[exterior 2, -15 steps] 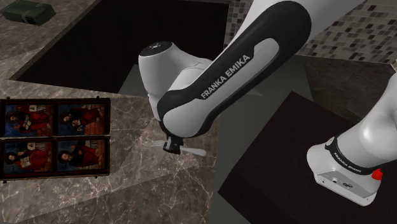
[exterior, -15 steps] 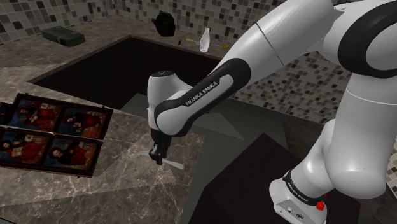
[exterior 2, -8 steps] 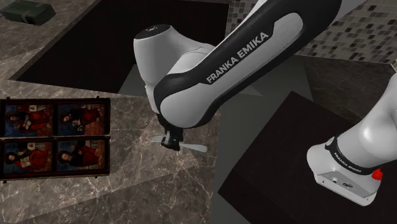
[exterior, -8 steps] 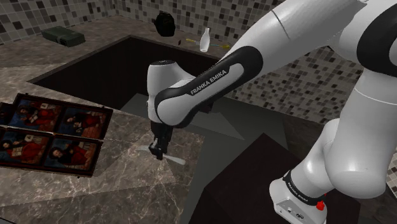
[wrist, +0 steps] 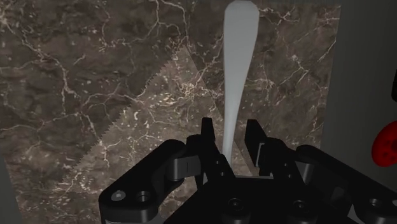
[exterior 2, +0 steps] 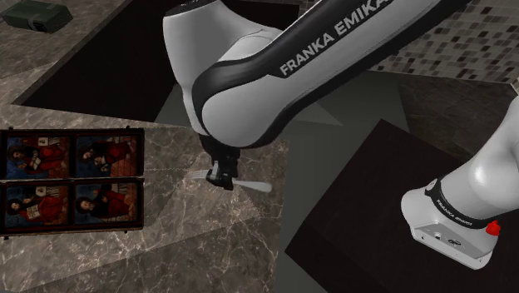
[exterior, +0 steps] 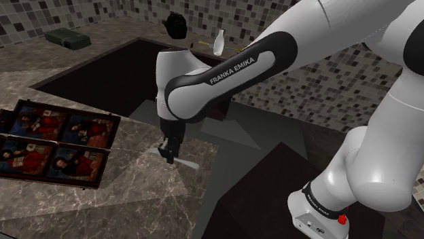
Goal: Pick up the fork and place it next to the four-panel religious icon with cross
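In the shoulder view, a dark-framed four-panel icon with red-robed figures [exterior: 54, 139] lies flat at the left edge of the frame, on a dark brown marble desk veined in white [exterior: 136, 197]; a dark green box [exterior: 66, 38] sits in the upper left, well apart from it; a deep dark rectangular recess [exterior: 109, 75] opens in the desk between the two and runs toward the frame's centre. At the centre of the frame the all-black pincer [exterior: 168, 155] points down over the stone; its fingers are drawn in narrow and clasp a pale grey fork [exterior: 185, 163], which lies about level, its handle reaching to the lower right. The fork is apart from the icon, to the right of it, with bare marble between them. A black rounded object [exterior: 177, 26] and a white bottle [exterior: 218, 43] stand at the top centre, beyond the recess; the white arm [exterior: 224, 75] crosses from the upper right; its dark box stand [exterior: 285, 197] fills the lower right.

In the second exterior view the icon [exterior 2: 71, 181] is at the left edge; the pincer [exterior 2: 219, 179] is at mid-frame, the fork [exterior 2: 249, 185] sticking out on both sides, tines left, handle right.

In the wrist view the pincer [wrist: 229, 137] grips the fork [wrist: 236, 70] near its neck; the handle runs straight away from the fingers [wrist: 207, 127] over the marble [wrist: 95, 95].
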